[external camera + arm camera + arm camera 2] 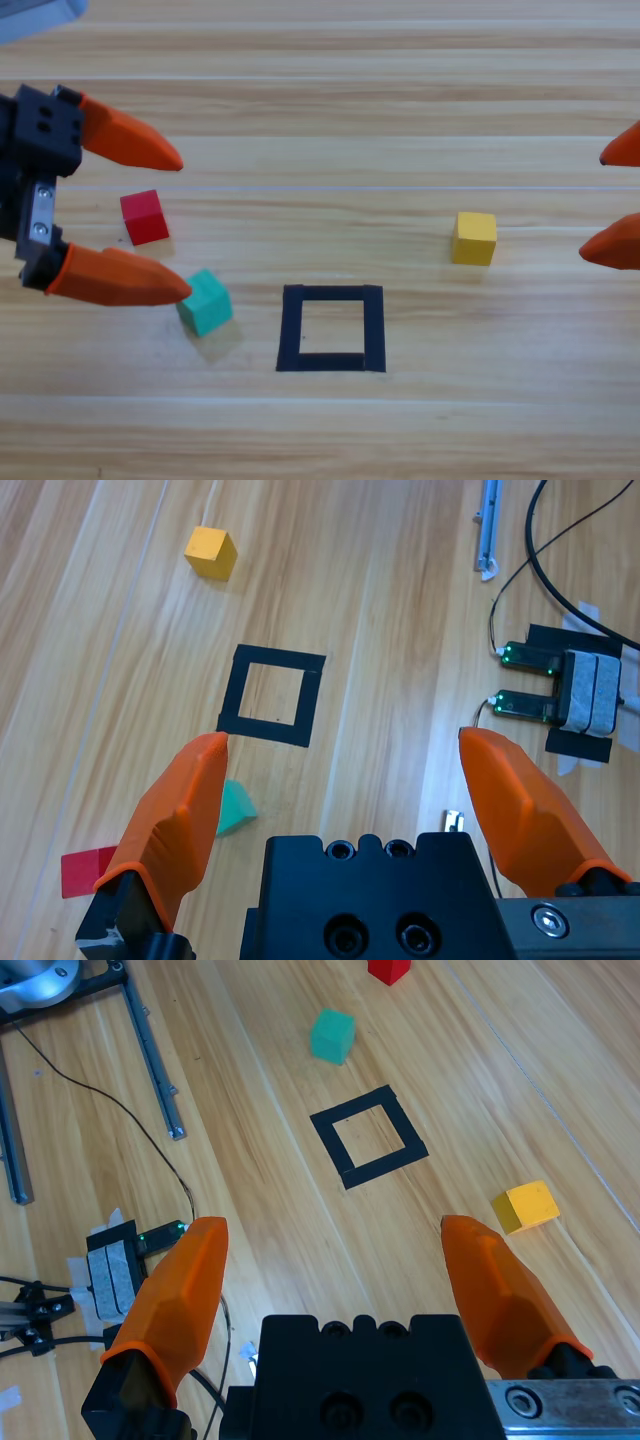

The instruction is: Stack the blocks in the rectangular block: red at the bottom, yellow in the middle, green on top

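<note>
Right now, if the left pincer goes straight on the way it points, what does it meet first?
Probably nothing: the left pincer points right, open, and the red cube sits outside its fingers, with bare table beyond. Its height over the cube is unclear.

1. The left claw [180, 224] hangs wide open at the left edge, the red cube [143, 216] outside its jaws.
2. The green cube [206, 302] sits just beside its lower fingertip.
3. The black tape square [331, 328] holds nothing.
4. The yellow cube [473, 238] sits near the right claw [596, 205], open at the right edge.

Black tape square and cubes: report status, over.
Left gripper open beside small red cube. Right gripper open, waiting at edge. Black tape square holds nothing; yellow cube, teal-green cube outside.
</note>
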